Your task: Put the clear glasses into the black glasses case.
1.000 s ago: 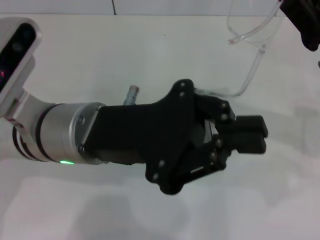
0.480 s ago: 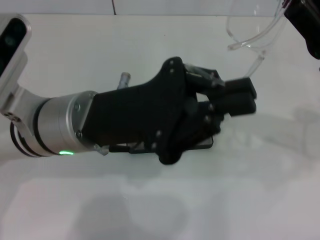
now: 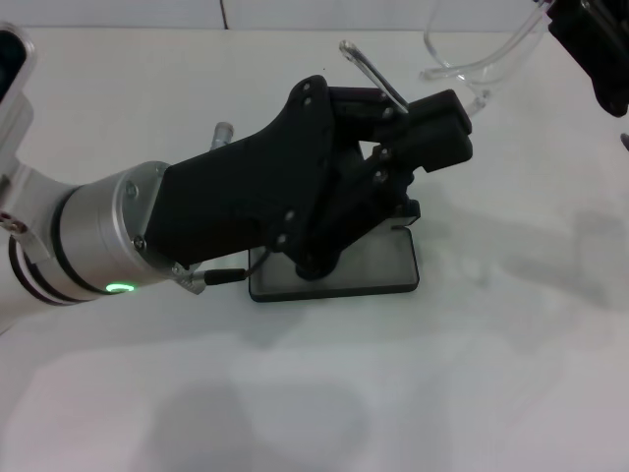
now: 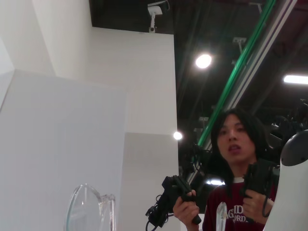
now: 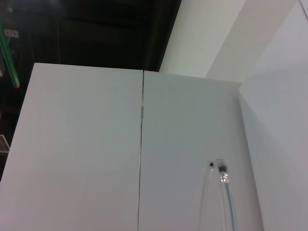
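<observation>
- The clear glasses [image 3: 482, 69], glossy transparent plastic, sit at the frame's upper right, long axis slanting up-right; one thin temple [image 3: 378, 74] reaches left.
- The left gripper [image 3: 437, 128], frame centre, is pinched shut on that temple.
- The black glasses case [image 3: 339, 270] lies open below it, matte grey lining up, long axis horizontal.
- The right gripper [image 3: 590, 39], upper right corner: finger state cannot be told.

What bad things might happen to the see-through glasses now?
The glasses hang above the table, one temple arm across the left gripper, the far end by the right gripper. They might slip and fall, bend between both grippers, or miss the case, which is partly hidden below.
</observation>
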`<state>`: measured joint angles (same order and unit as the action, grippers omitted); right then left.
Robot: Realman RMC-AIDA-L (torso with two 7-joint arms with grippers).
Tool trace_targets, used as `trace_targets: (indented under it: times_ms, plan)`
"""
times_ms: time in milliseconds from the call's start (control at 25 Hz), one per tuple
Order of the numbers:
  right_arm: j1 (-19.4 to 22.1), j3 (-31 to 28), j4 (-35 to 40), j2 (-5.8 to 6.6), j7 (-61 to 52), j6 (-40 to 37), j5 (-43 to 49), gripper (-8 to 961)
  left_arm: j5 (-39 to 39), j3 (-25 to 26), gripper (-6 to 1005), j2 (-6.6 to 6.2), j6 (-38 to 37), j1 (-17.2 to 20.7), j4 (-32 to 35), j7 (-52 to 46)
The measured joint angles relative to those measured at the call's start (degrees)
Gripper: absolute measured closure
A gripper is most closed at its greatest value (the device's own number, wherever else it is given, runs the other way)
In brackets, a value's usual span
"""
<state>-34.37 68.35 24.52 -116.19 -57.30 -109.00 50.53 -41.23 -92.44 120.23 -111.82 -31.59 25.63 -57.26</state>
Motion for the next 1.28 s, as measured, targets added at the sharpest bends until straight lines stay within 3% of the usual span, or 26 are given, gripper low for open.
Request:
trace_targets:
  times_ms: [720,1280]
  plan:
    - [-1.3,4.3,0.3,0.0,-1.2,2.8,-0.4,837,-0.3,-0.5,913,0.0,0.1,-0.3,0.0,-0.6]
    - [-0.8,4.2,0.1,0.0,-1.4,3.1,-0.9,838,-0.4,-1.4,913,-0.2,0.8,0.0,-0.2,-0.3]
